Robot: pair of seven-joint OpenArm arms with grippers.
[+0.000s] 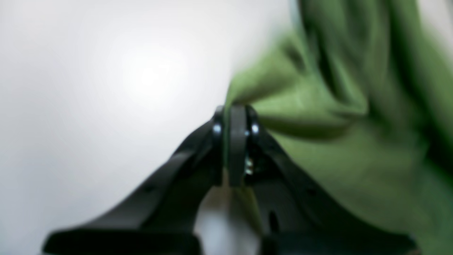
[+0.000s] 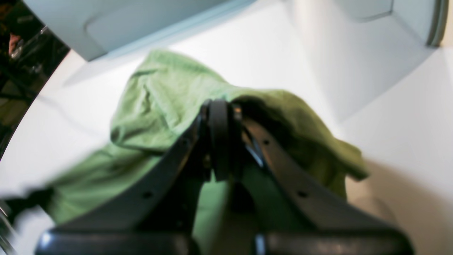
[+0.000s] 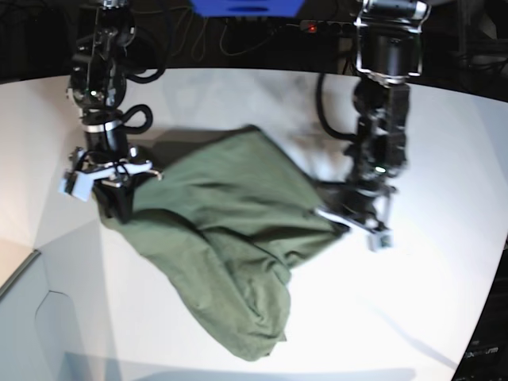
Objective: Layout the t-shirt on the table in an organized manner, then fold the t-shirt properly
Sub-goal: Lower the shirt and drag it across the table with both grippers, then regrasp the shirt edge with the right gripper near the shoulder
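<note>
blurred t-shirt pinched by both end effectors, fingertips shut on fabric

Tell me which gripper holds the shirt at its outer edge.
The left gripper: it pinches the t-shirt at its edge beside bare table. The right gripper has cloth all around it.

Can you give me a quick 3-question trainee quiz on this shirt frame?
1. True or false: the t-shirt lies flat and spread out on the table.
2. What is the left gripper doing? A) hanging open above the table B) shut on an edge of the t-shirt C) resting on bare table
3. Fill in: the right gripper is shut on the ____.

Key: 1 false, it is bunched and wrinkled between the two arms; 2 B; 3 t-shirt.
</note>
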